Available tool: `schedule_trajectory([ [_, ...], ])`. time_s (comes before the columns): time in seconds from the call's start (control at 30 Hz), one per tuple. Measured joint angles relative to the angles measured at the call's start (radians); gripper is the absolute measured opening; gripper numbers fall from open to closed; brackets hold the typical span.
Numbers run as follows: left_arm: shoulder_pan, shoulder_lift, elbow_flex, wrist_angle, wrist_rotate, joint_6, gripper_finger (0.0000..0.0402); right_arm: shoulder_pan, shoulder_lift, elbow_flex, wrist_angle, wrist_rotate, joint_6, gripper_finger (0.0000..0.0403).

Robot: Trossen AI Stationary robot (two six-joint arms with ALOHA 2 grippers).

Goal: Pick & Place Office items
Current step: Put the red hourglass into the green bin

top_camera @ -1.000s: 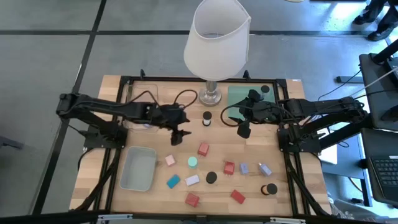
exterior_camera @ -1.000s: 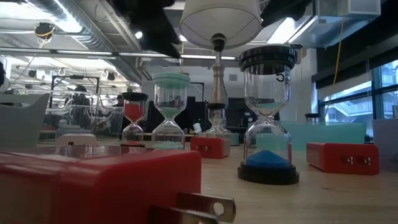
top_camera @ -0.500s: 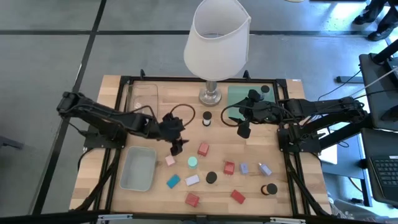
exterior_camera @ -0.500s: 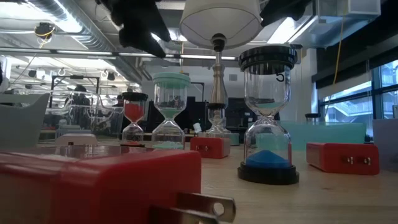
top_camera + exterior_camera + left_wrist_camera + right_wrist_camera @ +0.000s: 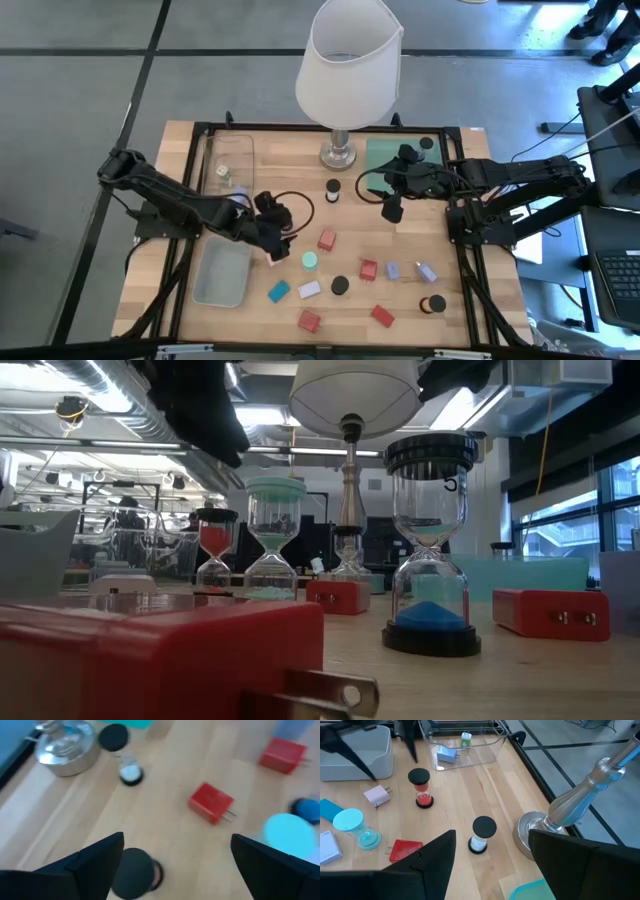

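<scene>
The office items are small hourglasses and plug-shaped blocks scattered on the wooden table (image 5: 240, 330). My left gripper (image 5: 274, 243) is open above a black-capped hourglass with red sand (image 5: 421, 787), whose cap (image 5: 132, 880) shows close to one finger. A pink block (image 5: 273, 259) lies just nearer. Further items are a red block (image 5: 212, 803), a teal-capped hourglass (image 5: 310, 260) and a black-capped hourglass with white sand (image 5: 332, 190). My right gripper (image 5: 392, 210) hangs open above the table's far right, holding nothing.
A white-shaded lamp (image 5: 348, 60) stands at the far middle on a metal base (image 5: 555, 827). A clear tray (image 5: 228, 165) with two small pieces sits far left, a grey-blue bin (image 5: 222, 272) near left, a green mat (image 5: 385, 152) far right. Several blocks lie toward the near edge.
My left gripper has swung from beside the clear tray toward the table's near edge and a little left, sinking and turning as it went. It now hangs over the red-sand hourglass beside the pink block. No item has moved.
</scene>
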Motion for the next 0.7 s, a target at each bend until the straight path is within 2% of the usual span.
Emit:
schedule_trajectory([
  [0.13, 0.034, 0.001, 0.000, -0.039, -0.042, -0.112, 0.0383, 0.000, 0.000, 0.000, 0.000, -0.001, 0.000, 0.0253],
  [0.27, 0.101, 0.001, 0.000, -0.048, -0.005, -0.253, 0.0385, 0.000, 0.000, 0.000, 0.000, -0.001, 0.000, 0.0253],
  [0.43, 0.163, 0.001, 0.000, -0.050, 0.111, -0.258, 0.0381, 0.000, 0.000, 0.000, 0.001, -0.001, 0.000, 0.0253],
  [0.7, 0.171, 0.000, -0.055, -0.045, 0.120, -0.311, 0.0381, 0.000, 0.000, 0.000, 0.001, -0.001, 0.000, 0.0253],
])
